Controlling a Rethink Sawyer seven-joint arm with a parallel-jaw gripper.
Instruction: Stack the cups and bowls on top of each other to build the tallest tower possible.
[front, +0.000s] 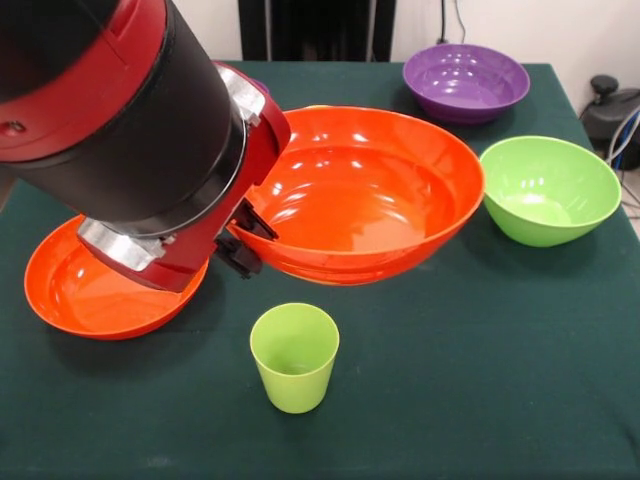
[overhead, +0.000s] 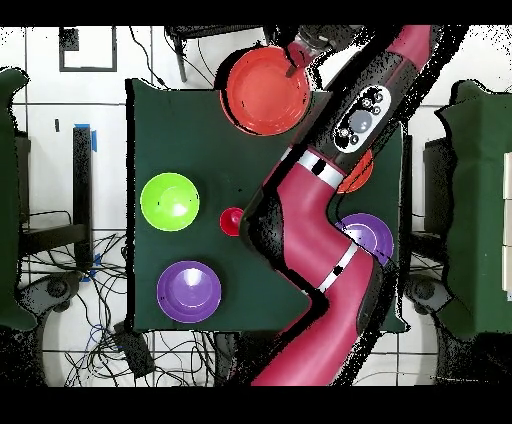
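While clamped by its rim between the black fingers (front: 256, 220) of the gripper (front: 245, 238), hangs tilted and clear of the table (front: 480, 380), toward the edge opposite the robot: raised orange bowl (front: 365, 190), wide, shallow, glossy, empty. Lower and nearer that same edge, upright and apart: light green cup (front: 294, 357), small, tapered, empty. By the robot's right-hand edge, partly hidden behind the arm (front: 120, 110): second orange bowl (front: 90, 295), flat on the cloth. Toward the robot's left-hand edge: light green bowl (front: 550, 190), deeper; beyond it, near the left corner on the robot's side, purple bowl (front: 466, 80).

Seen only from the front: the light green cup. Seen only from overhead: red cup (overhead: 231, 221) near mid-table, and second purple bowl (overhead: 365, 235), half covered by the arm near the right-hand edge.
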